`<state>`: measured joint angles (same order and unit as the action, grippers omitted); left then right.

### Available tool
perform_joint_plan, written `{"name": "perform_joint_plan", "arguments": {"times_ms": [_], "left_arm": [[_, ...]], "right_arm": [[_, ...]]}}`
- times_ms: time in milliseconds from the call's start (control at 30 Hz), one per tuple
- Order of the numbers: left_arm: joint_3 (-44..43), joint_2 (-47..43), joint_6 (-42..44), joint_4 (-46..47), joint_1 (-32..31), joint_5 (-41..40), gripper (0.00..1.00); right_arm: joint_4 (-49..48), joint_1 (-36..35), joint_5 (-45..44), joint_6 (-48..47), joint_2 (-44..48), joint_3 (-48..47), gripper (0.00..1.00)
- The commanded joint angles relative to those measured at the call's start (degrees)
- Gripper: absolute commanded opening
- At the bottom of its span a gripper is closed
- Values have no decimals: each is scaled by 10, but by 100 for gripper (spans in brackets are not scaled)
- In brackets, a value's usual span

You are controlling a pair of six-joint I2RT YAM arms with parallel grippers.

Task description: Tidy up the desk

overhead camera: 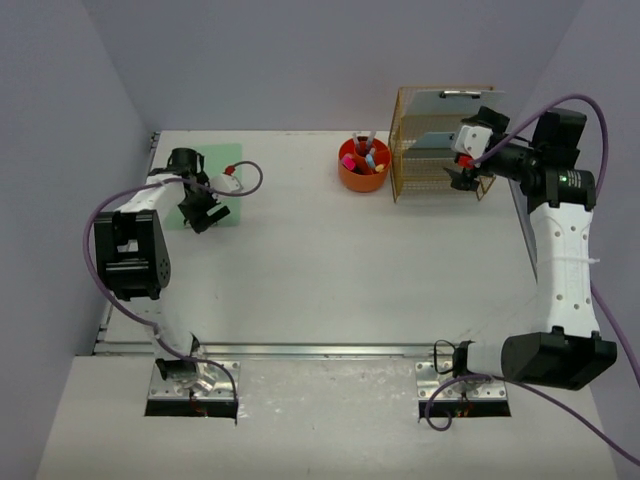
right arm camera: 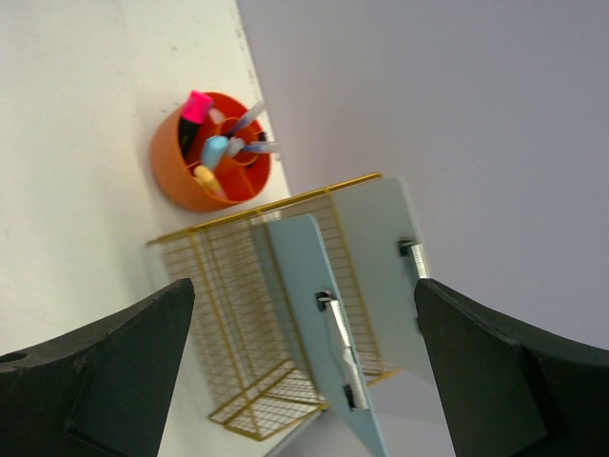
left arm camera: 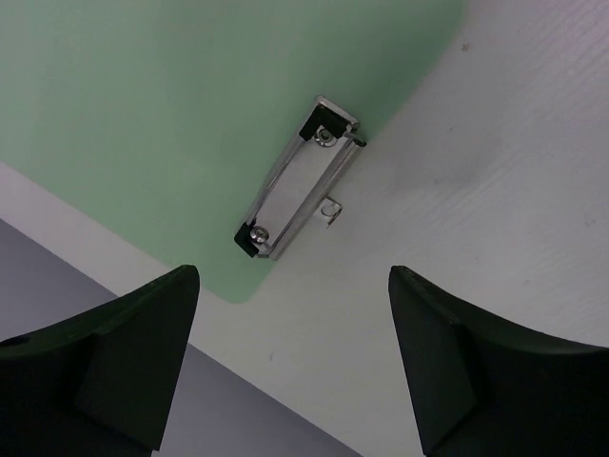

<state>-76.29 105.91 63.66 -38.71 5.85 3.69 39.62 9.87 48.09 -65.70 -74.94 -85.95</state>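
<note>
The desk (overhead camera: 330,270) is a white top between pale lavender walls. A green clipboard (overhead camera: 228,160) lies flat at its back left. In the left wrist view the green clipboard (left arm camera: 171,105) shows its metal clip (left arm camera: 297,181). My left gripper (overhead camera: 205,212) hovers over the board's near corner, open (left arm camera: 295,362), with nothing between its fingers. My right gripper (overhead camera: 468,180) is at the gold wire rack (overhead camera: 415,170), open (right arm camera: 304,371) and holding nothing. Two pale blue clipboards (right arm camera: 300,276) (right arm camera: 381,238) stand upright in the rack (right arm camera: 209,314).
An orange cup (overhead camera: 362,172) with pens and markers stands just left of the rack, also in the right wrist view as the orange cup (right arm camera: 181,181). A metal rail (overhead camera: 300,350) runs along the desk's front edge. Purple cables loop from both arms.
</note>
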Motion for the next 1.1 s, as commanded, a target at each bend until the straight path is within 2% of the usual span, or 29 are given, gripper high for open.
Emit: {"name": "perform_joint_plan", "arguments": {"times_ms": [0, 300, 500, 733, 800, 867, 1067], "left_arm": [[-14, 21, 86, 29, -4, -14, 76], [-14, 74, 152, 57, -4, 25, 67], [-40, 105, 168, 42, -4, 64, 60], [-74, 141, 182, -22, -6, 90, 29], [-69, 137, 177, -27, -6, 91, 9], [-65, 127, 159, -28, -6, 101, 0], [-73, 49, 24, -55, -6, 212, 0]], "right_arm": [[3, -6, -2, 48, 21, 10, 99], [18, -18, -2, 67, 41, 22, 99], [24, -20, -5, 61, 50, 28, 99], [32, -24, -1, 78, 50, 14, 99], [30, -28, 4, 93, 47, 6, 99], [28, -32, 7, 130, 44, -1, 99], [-21, -72, 1, 289, 44, 3, 99]]}}
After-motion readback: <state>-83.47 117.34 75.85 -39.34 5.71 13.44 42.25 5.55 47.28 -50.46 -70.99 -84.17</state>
